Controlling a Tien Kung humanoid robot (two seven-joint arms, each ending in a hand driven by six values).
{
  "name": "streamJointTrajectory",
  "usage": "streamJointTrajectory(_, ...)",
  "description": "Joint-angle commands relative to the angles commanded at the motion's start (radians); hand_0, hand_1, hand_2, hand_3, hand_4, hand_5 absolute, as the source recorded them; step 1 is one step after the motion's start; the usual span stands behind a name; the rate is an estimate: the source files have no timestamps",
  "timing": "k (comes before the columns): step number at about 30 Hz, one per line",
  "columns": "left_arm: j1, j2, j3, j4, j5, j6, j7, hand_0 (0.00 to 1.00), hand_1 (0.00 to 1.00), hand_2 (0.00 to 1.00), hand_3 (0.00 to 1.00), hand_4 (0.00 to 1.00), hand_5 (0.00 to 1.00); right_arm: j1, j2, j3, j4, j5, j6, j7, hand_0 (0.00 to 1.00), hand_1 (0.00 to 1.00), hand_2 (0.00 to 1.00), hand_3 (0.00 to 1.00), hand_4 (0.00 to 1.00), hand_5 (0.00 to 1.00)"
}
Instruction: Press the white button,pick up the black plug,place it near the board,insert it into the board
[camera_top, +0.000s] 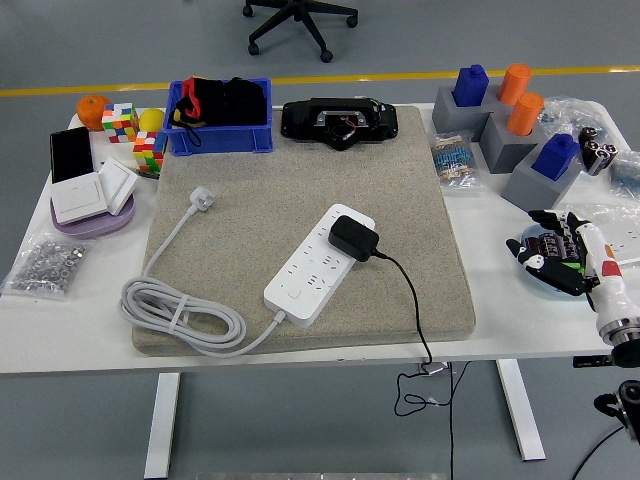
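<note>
At the table's right edge, the right hand (560, 255) hangs with its black fingers (541, 266) loosely curled and slightly apart, pinching nothing, over a pale blue dish (530, 280). Its white forearm (608, 290) runs off toward the lower right corner. Well apart from it, the black plug (353, 238) sits pushed into the far end of the white board (318, 264), which lies slantwise on the grey mat (300, 180). The plug's black cord (410, 300) trails over the mat's near edge and drops below the table (300, 350). A white button (292, 294) shows at the board's near end. The board's own white cable (180, 315) lies coiled on the mat's left side. Behind the mat stand a blue bin (218, 135) and a black device (338, 120); grey blocks (510, 135) with blue and orange pegs stand at the far right.
</note>
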Motion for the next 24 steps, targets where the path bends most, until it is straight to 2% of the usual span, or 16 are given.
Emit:
streamJointTrajectory(5, -0.003, -0.002, -0.009, 0.0, -0.003, 0.004, 0.003, 0.69, 0.637, 0.613, 0.632, 0.559, 0.165, -0.003, -0.003, 0.02, 0.007, -0.003, 0.009, -0.007, 0.874, 0.797, 0.728, 0.664, 0.863, 0.31)
streamJointTrajectory(15, -0.021, -0.01, 0.041, 0.0, -0.057, 0.002, 0.003, 0.69, 0.637, 0.613, 0.632, 0.559, 0.165, -0.004, 0.009, 0.027, 0.001, -0.004, 0.002, -0.002, 0.873, 0.796, 0.727, 0.674, 0.862, 0.31)
streamJointTrajectory(24, -0.024, 0.0, 0.011, 0.0, -0.024, 0.003, 0.008, 0.69, 0.638, 0.613, 0.633, 0.559, 0.165, 0.003, 0.004, 0.025, -0.004, 0.001, 0.002, 0.002, 0.873, 0.795, 0.728, 0.675, 0.86, 0.309)
